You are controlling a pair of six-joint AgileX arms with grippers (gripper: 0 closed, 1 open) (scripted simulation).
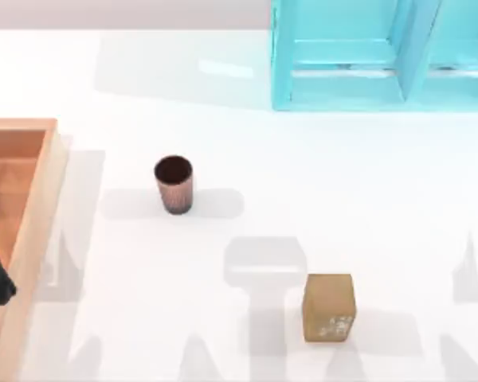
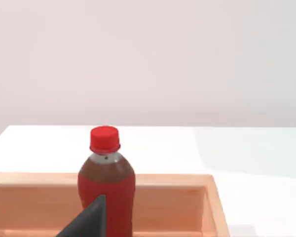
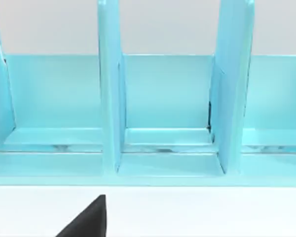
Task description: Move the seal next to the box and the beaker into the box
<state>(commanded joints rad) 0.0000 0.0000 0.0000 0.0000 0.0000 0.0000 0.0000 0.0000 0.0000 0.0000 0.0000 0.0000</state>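
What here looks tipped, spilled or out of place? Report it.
Nothing is tipped or spilled. The beaker and seal stand upright on the table, apart from each other and outside the box. One extra: a red-capped bottle already stands upright inside the box.

Open tabletop surrounds the beaker (image 1: 174, 184), which stands upright and well apart from every other item. The seal (image 1: 328, 307) stands upright at its 4 o'clock, with a wide clear lane between them. The box (image 1: 33, 227) closes off the table's left edge at 9 o'clock; its raised rim is the barrier on that side. Inside it, a red-capped bottle (image 2: 106, 187) stands upright near the far wall. A turquoise shelf unit (image 1: 382, 56) blocks the 1 o'clock corner.
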